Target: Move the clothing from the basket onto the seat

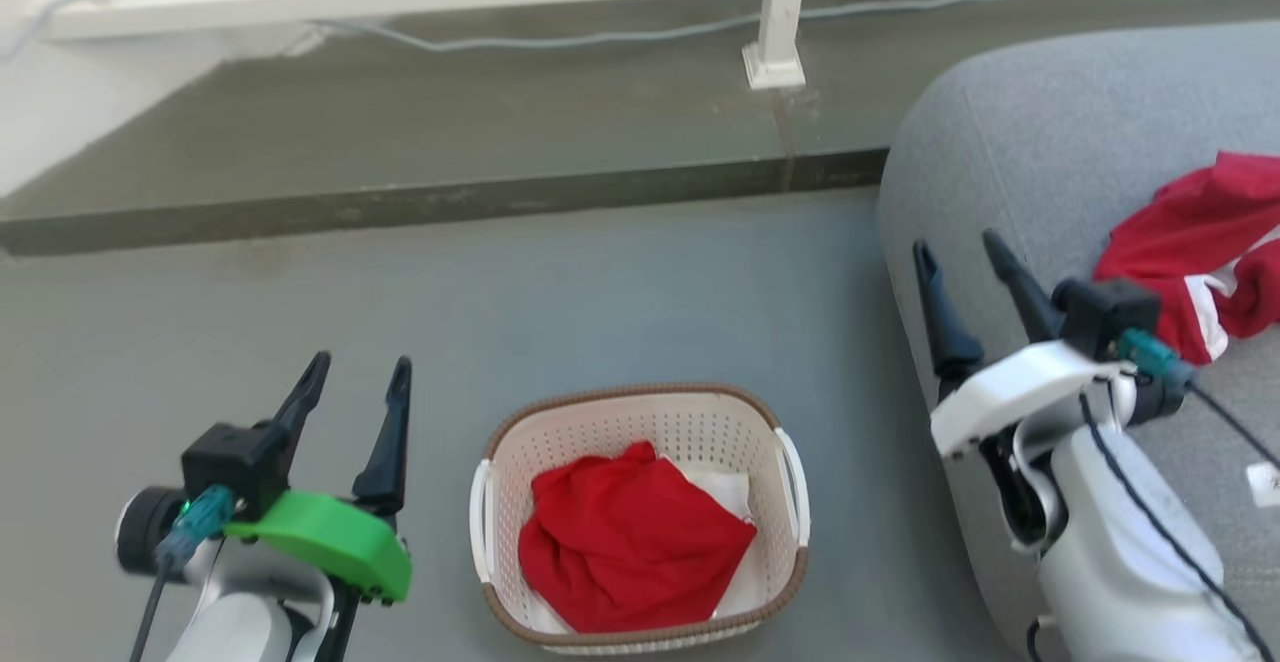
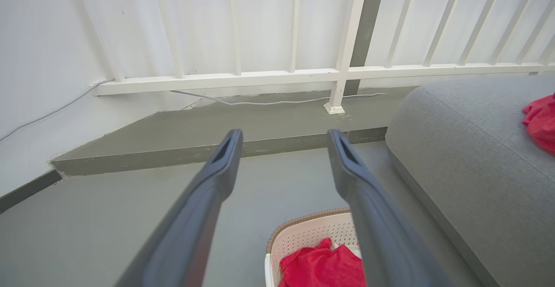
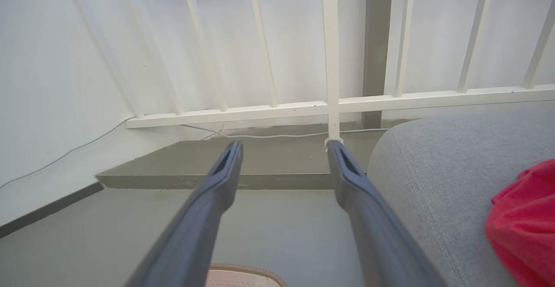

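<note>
Grey seat (image 1: 1050,142), at right, carries a striped garment (image 1: 1190,242) near the right gripper (image 1: 955,244). Cream basket (image 1: 600,432), on the floor (image 1: 600,282) between both grippers, holds a red garment (image 1: 630,542). Left gripper (image 1: 362,362) and right gripper have their fingers spread and grasp nothing. The head view reveals the white stripes, and the wrist views the railing (image 2: 260,76) bars.
</note>
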Available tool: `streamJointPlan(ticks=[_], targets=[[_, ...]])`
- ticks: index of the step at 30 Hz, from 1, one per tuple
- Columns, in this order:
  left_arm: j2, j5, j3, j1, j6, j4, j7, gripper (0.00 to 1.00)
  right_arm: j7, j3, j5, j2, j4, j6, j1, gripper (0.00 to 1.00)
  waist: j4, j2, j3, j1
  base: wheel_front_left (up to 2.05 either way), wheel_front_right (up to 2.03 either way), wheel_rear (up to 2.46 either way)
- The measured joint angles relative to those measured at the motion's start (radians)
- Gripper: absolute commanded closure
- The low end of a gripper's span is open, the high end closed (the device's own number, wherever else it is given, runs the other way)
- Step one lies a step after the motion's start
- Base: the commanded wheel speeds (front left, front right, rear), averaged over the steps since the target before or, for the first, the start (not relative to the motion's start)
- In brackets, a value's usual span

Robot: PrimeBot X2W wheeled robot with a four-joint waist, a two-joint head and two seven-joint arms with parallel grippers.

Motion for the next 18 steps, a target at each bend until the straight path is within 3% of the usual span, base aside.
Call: streamJointPlan(ticks=[8,18], targets=[[0.0,-0.005,0.044,0.08,0.009,0.0,-0.011,0.0,0.0,0.031,-0.012,0.009,-0.042,-0.008,0.093,0.0,0.005,0.0,-0.051,0.0,0.0,0.0,0.0],[-0.01,-0.005,0.082,0.16,0.012,-0.005,-0.021,0.0,0.0,0.03,-0.012,0.012,-0.097,-0.043,0.191,0.0,-0.008,0.0,-0.075,0.0,0.0,0.0,0.0]])
